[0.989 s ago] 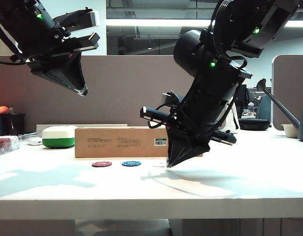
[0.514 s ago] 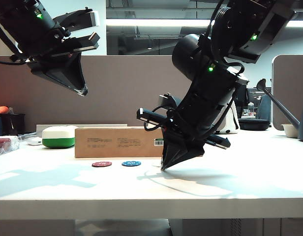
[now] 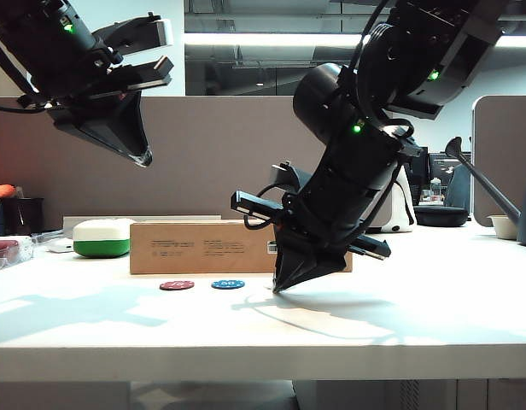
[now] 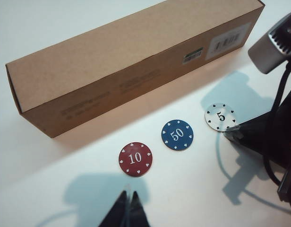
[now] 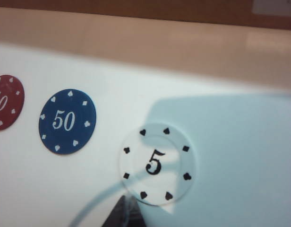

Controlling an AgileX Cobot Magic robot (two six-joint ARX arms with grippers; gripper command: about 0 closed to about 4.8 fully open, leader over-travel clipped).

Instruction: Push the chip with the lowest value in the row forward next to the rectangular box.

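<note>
The row lies on the white table in front of the rectangular box (image 4: 136, 61) (image 3: 199, 248): a red chip marked 10 (image 4: 135, 159) (image 3: 176, 285), a blue one marked 50 (image 4: 177, 135) (image 3: 228, 284), and the white chip marked 5 (image 4: 220, 117) (image 5: 157, 164). My right gripper (image 5: 127, 204) (image 3: 276, 289) is shut, tip down at the table, touching the white chip's edge on the side away from the box. The exterior view hides the white chip behind that tip. My left gripper (image 4: 128, 197) (image 3: 144, 159) is shut and hangs high above the table's left part.
A white-and-green rounded case (image 3: 101, 237) stands left of the box. A clear container (image 3: 8, 252) sits at the far left edge. A dark long-spouted can (image 3: 502, 201) and a bowl (image 3: 505, 225) stand at the far right.
My right gripper has slid leftward in the exterior view, keeping its tip low at the table by the white chip. The left arm has not moved.
</note>
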